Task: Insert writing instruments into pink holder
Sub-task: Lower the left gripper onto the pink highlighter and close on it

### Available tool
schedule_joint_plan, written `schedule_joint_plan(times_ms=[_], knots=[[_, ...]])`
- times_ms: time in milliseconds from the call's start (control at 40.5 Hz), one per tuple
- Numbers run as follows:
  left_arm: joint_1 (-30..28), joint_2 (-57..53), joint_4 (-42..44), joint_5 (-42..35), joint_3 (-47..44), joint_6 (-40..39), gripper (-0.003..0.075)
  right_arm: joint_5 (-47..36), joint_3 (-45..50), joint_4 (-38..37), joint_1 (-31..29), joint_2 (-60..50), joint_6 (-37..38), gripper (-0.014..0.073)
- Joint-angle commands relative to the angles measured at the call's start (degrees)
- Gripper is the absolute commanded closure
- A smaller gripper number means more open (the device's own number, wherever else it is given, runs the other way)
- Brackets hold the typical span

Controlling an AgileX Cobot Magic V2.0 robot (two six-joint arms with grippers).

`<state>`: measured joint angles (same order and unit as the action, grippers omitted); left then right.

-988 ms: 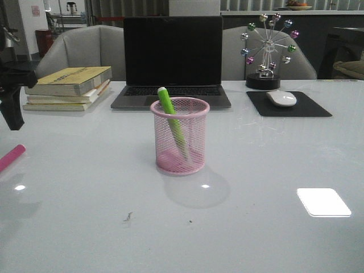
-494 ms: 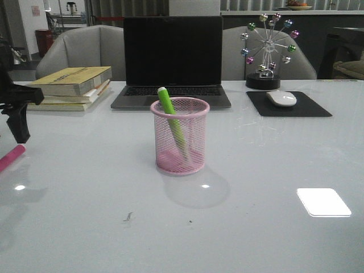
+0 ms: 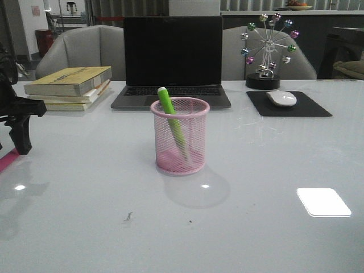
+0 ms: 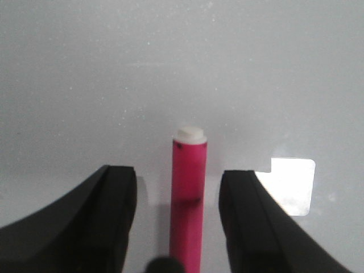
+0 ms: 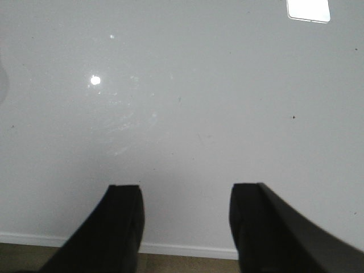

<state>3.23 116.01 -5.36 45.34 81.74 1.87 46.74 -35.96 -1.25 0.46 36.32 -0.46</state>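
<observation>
Fingers straddle the pink marker on the glossy white table.

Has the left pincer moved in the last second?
Yes. The left pincer has dropped lower against the stack of books and now covers the far end of the pink marker, which sits between its open fingers.

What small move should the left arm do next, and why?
Probably lower the left gripper a little and close it on the pink marker. The marker lies on the table between the open fingers, apart from both, while the green marker already stands in the pink holder.
</observation>
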Motion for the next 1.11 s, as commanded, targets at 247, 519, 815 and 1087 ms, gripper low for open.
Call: schedule_joint_plan(times_ms=[247,519,815,1087], knots=[[0.35,-3.02,-0.43,-1.62,1.69,-0.55,0.0314,-3.2,-1.45,-0.58,-0.29,-0.09,0.03,0.0139],[0.35,-3.02,-0.28,-1.71,1.69,-0.55,0.0314,-3.2,-1.45,-0.58,-0.29,-0.09,0.03,0.0139],[0.35,-2.09,0.0,-0.93,1.69,0.1,0.0314,-3.13,-1.45,-0.58,-0.29,-0.09,0.03,0.0139],[0.35,1.25,0.0,2.09,1.69,0.1,0.0314,-2.42,-1.45,-0.58,-0.29,-0.09,0.03,0.0139]])
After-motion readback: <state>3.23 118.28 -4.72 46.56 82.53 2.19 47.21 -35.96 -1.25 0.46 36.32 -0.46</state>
